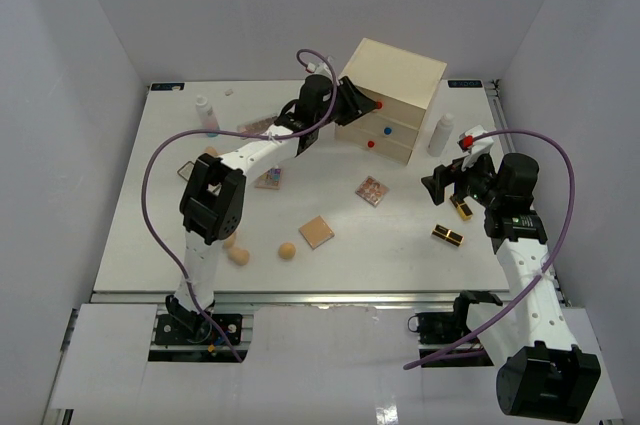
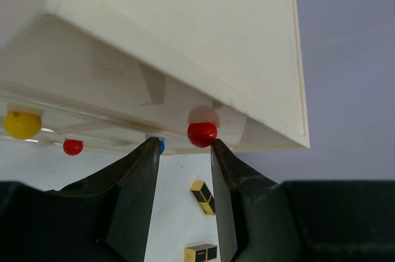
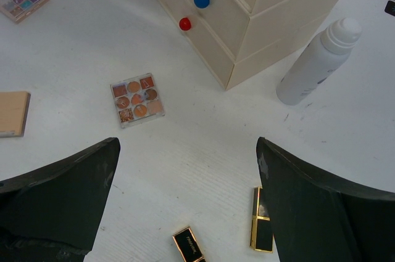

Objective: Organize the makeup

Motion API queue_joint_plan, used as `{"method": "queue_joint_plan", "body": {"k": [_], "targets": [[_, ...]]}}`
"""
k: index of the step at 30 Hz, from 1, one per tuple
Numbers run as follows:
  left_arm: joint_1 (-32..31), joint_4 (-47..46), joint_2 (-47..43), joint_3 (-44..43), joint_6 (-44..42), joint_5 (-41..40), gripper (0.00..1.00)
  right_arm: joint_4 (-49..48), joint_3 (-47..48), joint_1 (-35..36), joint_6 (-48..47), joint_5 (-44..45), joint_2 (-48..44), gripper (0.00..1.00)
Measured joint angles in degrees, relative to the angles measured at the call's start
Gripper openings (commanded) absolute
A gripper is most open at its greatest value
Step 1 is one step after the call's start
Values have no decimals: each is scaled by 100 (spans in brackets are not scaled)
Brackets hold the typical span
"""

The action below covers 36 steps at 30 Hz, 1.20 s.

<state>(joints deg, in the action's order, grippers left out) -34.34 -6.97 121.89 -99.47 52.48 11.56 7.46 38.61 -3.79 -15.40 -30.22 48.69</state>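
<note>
White counter (image 1: 400,245), cream chest (image 1: 395,80).
My left end effector (image 2: 183,149) sits part-open at the chest's top red knob (image 2: 202,134); right end effector (image 3: 186,151) wide, empty.

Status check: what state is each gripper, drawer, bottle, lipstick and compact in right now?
Left gripper: open, jaws either side of a red knob.
Right gripper: wide open, empty.
Chest drawers: all look shut.
White bottle: upright, capped.
Lipstick tubes: capped, lying flat.
Peach compact: closed.
</note>
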Motion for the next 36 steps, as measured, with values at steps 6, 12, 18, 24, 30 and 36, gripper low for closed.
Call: {"method": "queue_joint_plan", "body": {"k": [6,12,18,24,30,36], "targets": [[-93,53,64,-213,114,-64,50,0,-4,0,0,0,0,98],[-146,54,65,-217,207,-122,51,0,-4,0,0,-8,-2,98],[-154,141,130,-288,371,-272,45,0,-4,0,0,-23,-8,98],[-184,147,228,-355,496,-428,42,-1,-4,0,0,-48,-39,99],[-204,185,235,-418,520,-476,17,0,-4,0,0,-68,-39,99],[-220,122,225,-364,554,-478,1,-2,-4,0,0,-68,-39,99]]}}
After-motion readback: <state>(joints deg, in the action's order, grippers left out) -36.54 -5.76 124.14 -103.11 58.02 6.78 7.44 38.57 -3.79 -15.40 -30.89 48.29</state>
